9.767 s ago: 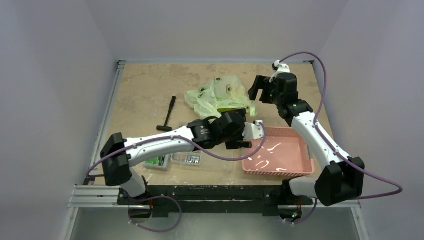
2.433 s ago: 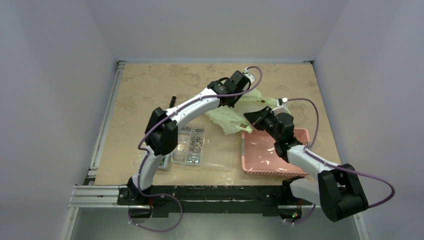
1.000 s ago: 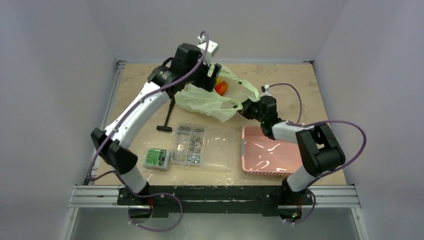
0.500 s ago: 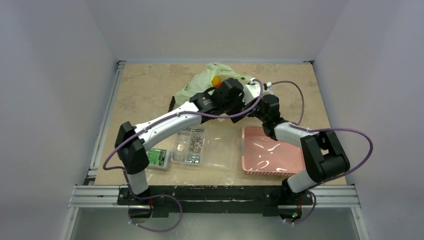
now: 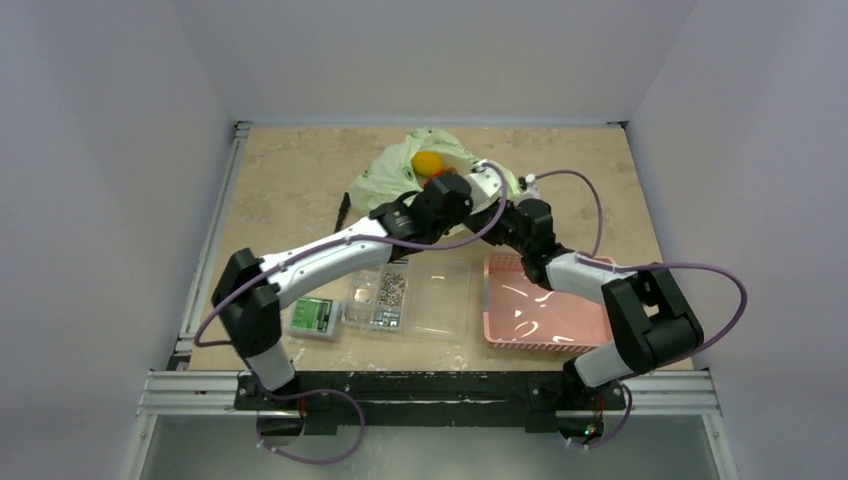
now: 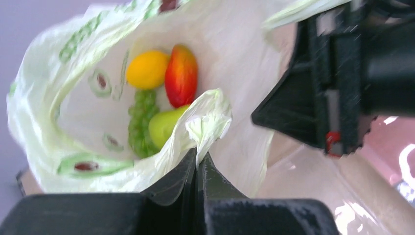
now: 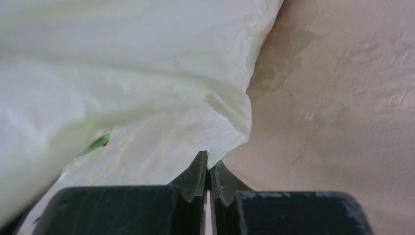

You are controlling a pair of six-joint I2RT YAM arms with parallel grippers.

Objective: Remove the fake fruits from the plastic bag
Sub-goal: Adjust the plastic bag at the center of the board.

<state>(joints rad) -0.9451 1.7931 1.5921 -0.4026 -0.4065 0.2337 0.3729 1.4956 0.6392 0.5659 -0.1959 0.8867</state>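
Observation:
The plastic bag (image 5: 385, 180) lies at the back middle of the table with its mouth held open. Inside it, in the left wrist view, are a yellow lemon (image 6: 147, 69), a red-orange piece (image 6: 181, 75), a green grape bunch (image 6: 139, 125) and a green pear (image 6: 164, 126). My left gripper (image 6: 198, 157) is shut on a bunched fold of the bag's rim. My right gripper (image 7: 208, 164) is shut on another edge of the bag (image 7: 122, 98), low over the table. From above, the left gripper (image 5: 478, 190) and the right gripper (image 5: 503, 218) sit close together at the bag's right side.
A pink basket (image 5: 590, 335) stands at the front right. A clear compartmented box (image 5: 440, 305) and a small green box (image 5: 314, 315) lie in front of the bag. A black tool (image 5: 343, 212) is partly under the left arm. The right arm's black wrist (image 6: 342, 73) is close beside the left gripper.
My left gripper came from in front of the bag to its right side, open on the way, and has shut on the rim. The bag is now held open. The right gripper shut earlier.

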